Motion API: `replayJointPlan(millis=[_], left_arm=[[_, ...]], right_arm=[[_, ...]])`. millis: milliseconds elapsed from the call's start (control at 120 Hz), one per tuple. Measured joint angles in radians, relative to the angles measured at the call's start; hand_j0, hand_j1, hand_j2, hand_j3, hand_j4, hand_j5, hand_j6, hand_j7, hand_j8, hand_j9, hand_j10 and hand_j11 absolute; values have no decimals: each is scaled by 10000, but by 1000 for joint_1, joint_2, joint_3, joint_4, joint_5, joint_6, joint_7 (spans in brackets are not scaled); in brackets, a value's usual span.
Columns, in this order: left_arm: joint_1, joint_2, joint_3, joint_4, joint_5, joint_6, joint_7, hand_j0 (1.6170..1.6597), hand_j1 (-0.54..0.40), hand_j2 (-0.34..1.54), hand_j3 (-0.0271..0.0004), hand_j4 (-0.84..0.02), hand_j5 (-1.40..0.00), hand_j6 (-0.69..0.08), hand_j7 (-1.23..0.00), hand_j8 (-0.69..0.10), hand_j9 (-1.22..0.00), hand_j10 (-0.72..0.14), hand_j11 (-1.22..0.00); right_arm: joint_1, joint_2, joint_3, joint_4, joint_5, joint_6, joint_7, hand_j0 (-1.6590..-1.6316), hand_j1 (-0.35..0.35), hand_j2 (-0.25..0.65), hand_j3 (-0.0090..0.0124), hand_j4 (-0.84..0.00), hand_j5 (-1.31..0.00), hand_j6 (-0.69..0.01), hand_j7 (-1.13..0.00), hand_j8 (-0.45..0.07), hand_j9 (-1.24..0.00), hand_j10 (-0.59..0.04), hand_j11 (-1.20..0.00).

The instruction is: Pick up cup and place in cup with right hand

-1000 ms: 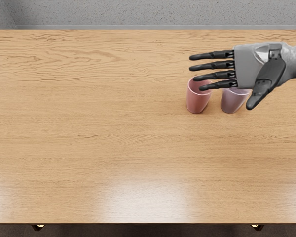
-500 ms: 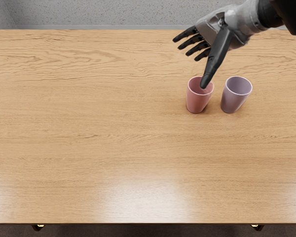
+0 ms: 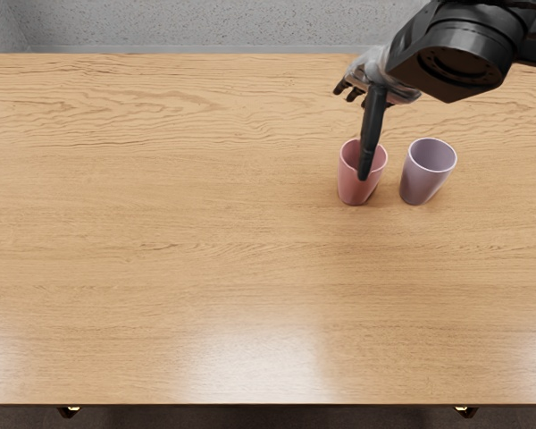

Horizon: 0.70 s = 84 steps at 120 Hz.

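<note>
With twelve o'clock at the table's (image 3: 161, 268) far edge, the pink cup (image 3: 352, 185) stands upright on the wood, the purple cup (image 3: 419, 182) upright just beside it at three o'clock, a narrow gap between them. The right hand (image 3: 381, 77) is at about one o'clock from the pink cup, its thumb (image 3: 372, 130) reaching down toward six and crossing the view of that cup's mouth. The hand looks released and holds nothing, though the forearm covers much of it, so how far the hidden fingers curl is hard to judge. The step in hand seems to be lining up a grasp on the pink cup, presumably the one to be nested in its neighbour; neither cup is lifted. To do it well, get the palm low enough beside the wall before closing, with the thumb on one side and the fingers on the other, rather than letting the thumb catch the rim and tip the cup. The three o'clock side calls for most care, since a wide sweep there could nudge the purple cup. Close evenly and only firmly enough to hold, then lift straight up until the base clears the other rim before moving toward three o'clock.
</note>
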Motion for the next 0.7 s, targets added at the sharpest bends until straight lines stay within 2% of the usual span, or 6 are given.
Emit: replayJointPlan(millis=[117, 325, 483, 700], left_arm=[[0, 0, 0, 0, 0, 0, 0, 16581, 3491, -1, 0, -1, 0, -1, 0, -1, 0, -1, 0], [0, 0, 0, 0, 0, 0, 0, 16581, 3490, -1, 0, -1, 0, -1, 0, -1, 0, -1, 0], [0, 0, 0, 0, 0, 0, 0, 16581, 3490, -1, 0, 0, 0, 0, 0, 0, 0, 0, 0], [-3, 0, 0, -1, 0, 0, 0, 16581, 3490, -1, 0, 0, 0, 0, 0, 0, 0, 0, 0]], right_arm=[[-12, 60, -71, 0, -2, -66, 0, -16581, -3183, -50, 0, -267, -336, -273, -335, -268, -336, -263, -335], [-70, 126, -128, -26, -4, -172, 0, -16581, -3140, -56, 0, -304, -384, -310, -382, -305, -383, -300, -383], [-138, 173, -139, -114, -7, -187, 0, -16581, -3084, -64, 0, -352, -446, -359, -444, -353, -445, -348, -445], [-222, 230, -140, -261, -8, -145, 0, -16581, -3053, -68, 0, -380, -480, -387, -479, -381, -480, -376, -479]])
